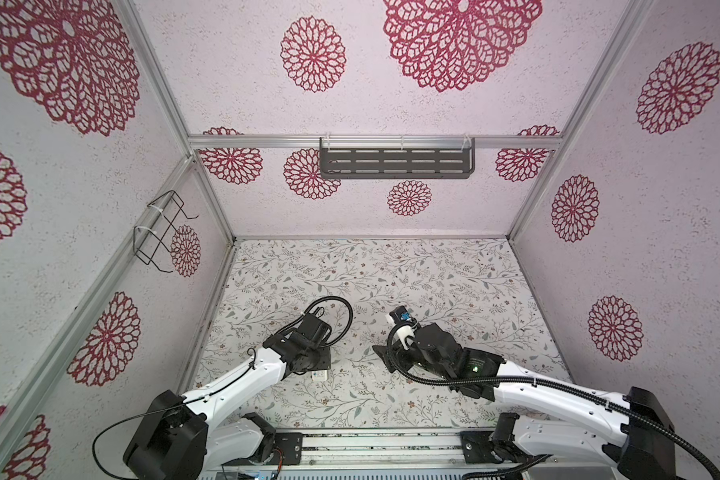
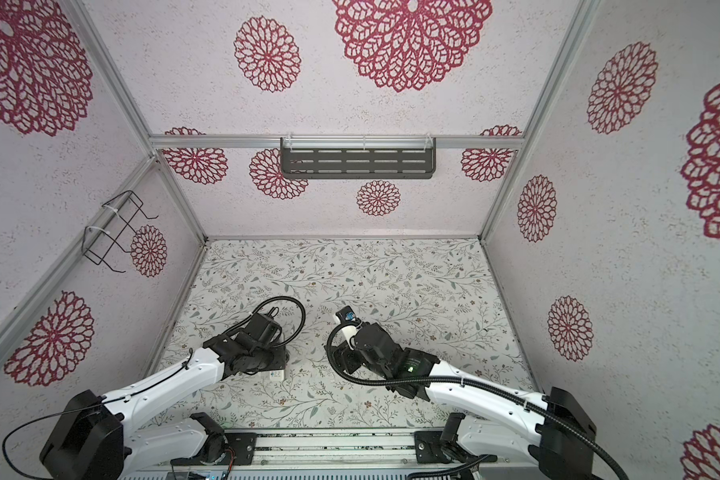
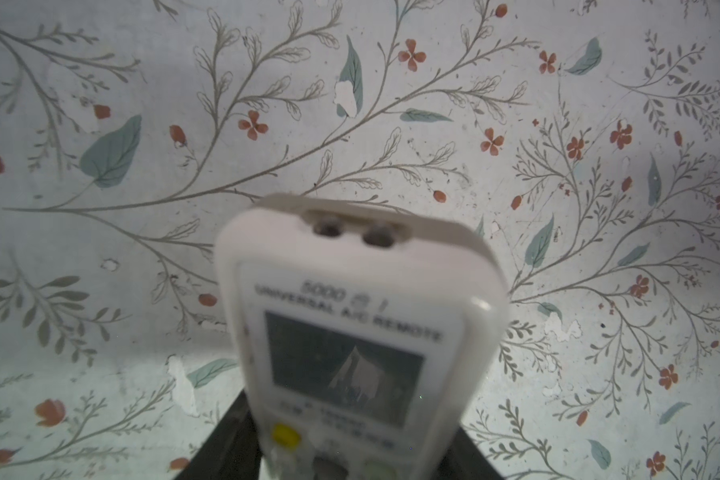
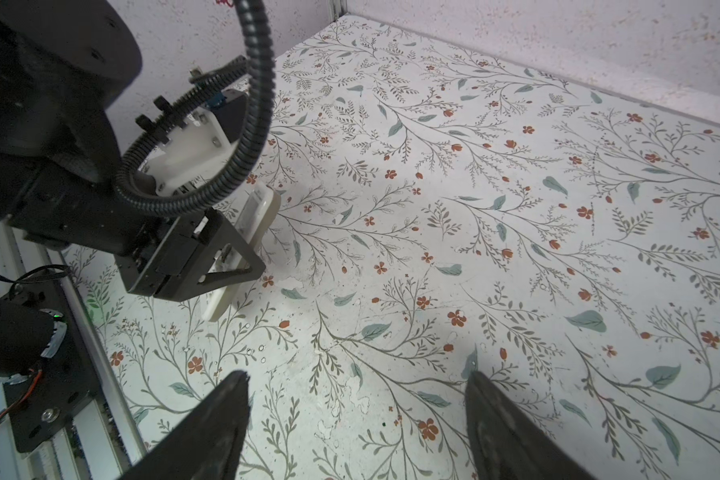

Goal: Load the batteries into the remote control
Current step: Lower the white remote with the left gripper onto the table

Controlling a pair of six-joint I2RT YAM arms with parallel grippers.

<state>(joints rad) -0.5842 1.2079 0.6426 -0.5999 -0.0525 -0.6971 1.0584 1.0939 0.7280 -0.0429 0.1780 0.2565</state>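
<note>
Plainly, the left pincer (image 4: 235, 266) was clamped across the middle of the slim white rectangular plastic remote control (image 3: 358, 332). The remote's grey-screen end jutted out past the black fingers (image 4: 242, 249), over the floral-patterned worktop (image 4: 516, 257). The right pincer (image 4: 356, 378) hung well apart from it, its jaws spread wide and gripping nothing.

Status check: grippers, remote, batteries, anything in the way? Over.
Left gripper shut on remote control. Right gripper open, empty, above table. Batteries not in view. Nothing seen blocking.
</note>
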